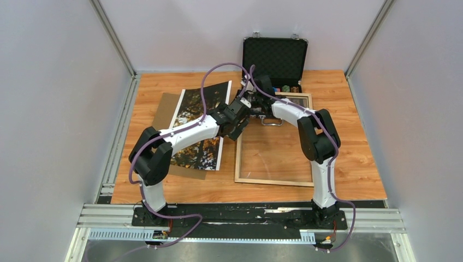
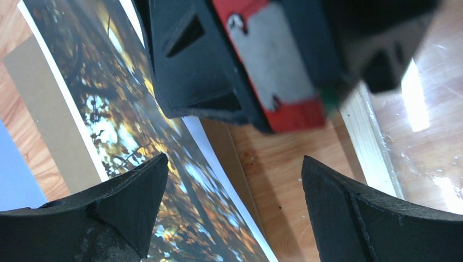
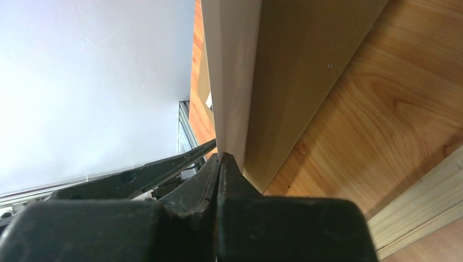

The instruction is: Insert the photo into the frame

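The photo [image 1: 188, 109], dark autumn trees with a white strip, lies at the left on a brown panel. Its right edge is lifted, and its pale underside [image 3: 229, 82] rises straight out of my right gripper [image 3: 221, 159], which is shut on that edge. In the top view this right gripper [image 1: 247, 102] sits between the photo and the frame [image 1: 273, 180], a light wood rectangle lying flat to the right. My left gripper [image 2: 235, 161] hangs open just beside it, over the photo's edge [image 2: 218, 164] and bare table, with the frame's rail [image 2: 371, 142] to its right.
The brown backing panel [image 1: 164, 109] lies under the photo. A glossy clear sheet [image 2: 431, 109] lies inside the frame. An open black case [image 1: 274, 57] stands at the back of the table. Grey walls close in both sides.
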`<control>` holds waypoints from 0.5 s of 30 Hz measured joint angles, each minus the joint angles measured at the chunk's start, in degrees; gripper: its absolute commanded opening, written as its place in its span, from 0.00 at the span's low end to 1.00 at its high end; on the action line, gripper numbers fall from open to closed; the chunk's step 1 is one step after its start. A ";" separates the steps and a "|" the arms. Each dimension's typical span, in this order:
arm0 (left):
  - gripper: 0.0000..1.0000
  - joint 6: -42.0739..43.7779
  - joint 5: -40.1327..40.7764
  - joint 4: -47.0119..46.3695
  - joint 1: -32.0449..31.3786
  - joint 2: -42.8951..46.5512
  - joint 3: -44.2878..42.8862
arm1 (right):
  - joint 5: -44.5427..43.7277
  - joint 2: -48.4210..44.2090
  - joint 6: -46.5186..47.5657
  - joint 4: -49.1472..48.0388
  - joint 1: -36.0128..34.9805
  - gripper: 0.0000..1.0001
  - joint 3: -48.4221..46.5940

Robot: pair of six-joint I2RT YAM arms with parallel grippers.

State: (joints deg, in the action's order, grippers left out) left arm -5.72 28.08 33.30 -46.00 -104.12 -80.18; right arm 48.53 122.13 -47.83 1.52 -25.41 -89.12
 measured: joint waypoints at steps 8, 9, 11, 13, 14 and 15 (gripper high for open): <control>0.80 2.36 3.13 -2.16 -0.22 -0.83 0.44 | 0.00 -1.62 -0.13 -1.09 0.00 0.00 2.49; 0.79 2.62 3.26 -2.58 -0.22 -0.83 0.76 | -0.02 -1.79 -0.13 -1.18 0.00 0.00 2.78; 0.74 3.19 3.43 -3.54 -0.28 -0.70 1.66 | -0.33 -2.36 -0.11 -1.36 0.00 0.00 3.63; 0.70 3.63 3.45 -4.17 -0.44 -0.31 2.43 | -0.44 -2.84 -0.09 -1.31 0.00 0.00 4.28; 0.67 3.80 3.39 -4.48 -0.44 0.00 2.75 | -0.48 -3.10 -0.09 -1.31 0.00 0.00 4.55; 0.65 3.98 3.34 -4.72 -0.48 0.37 3.06 | -0.50 -3.41 -0.09 -1.36 0.00 0.00 4.81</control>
State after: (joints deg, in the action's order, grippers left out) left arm -1.74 31.42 28.58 -46.48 -103.74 -77.12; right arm 48.03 118.72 -47.92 0.16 -25.41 -84.31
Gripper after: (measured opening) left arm 0.706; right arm 0.003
